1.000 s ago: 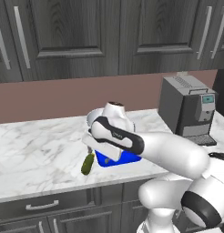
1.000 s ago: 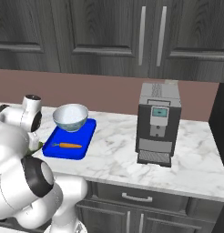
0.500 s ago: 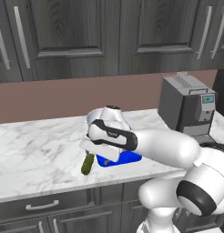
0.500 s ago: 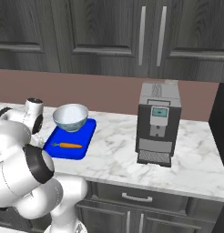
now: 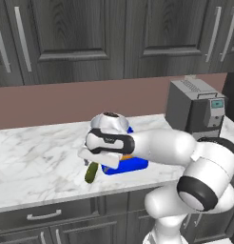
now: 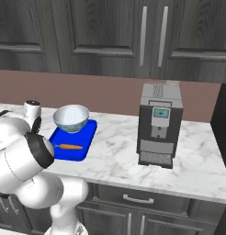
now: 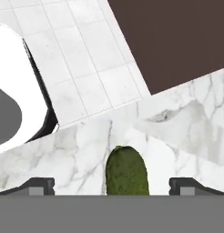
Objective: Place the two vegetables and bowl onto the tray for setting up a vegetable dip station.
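The gripper (image 7: 112, 184) hangs with fingers wide apart over the cucumber (image 7: 127, 171) near the counter's (image 5: 38, 152) front edge, ready to grab it.

Stubby dark green cucumber (image 5: 92, 172) laid on marble beside the tray, thin orange carrot (image 6: 70, 147) laid flat on bright blue tray (image 6: 85, 145), pale blue bowl (image 6: 70, 118) set upright at its far end

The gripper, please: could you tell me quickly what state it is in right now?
Gripper: open, holding nothing, its tips either side of the cucumber on the counter.
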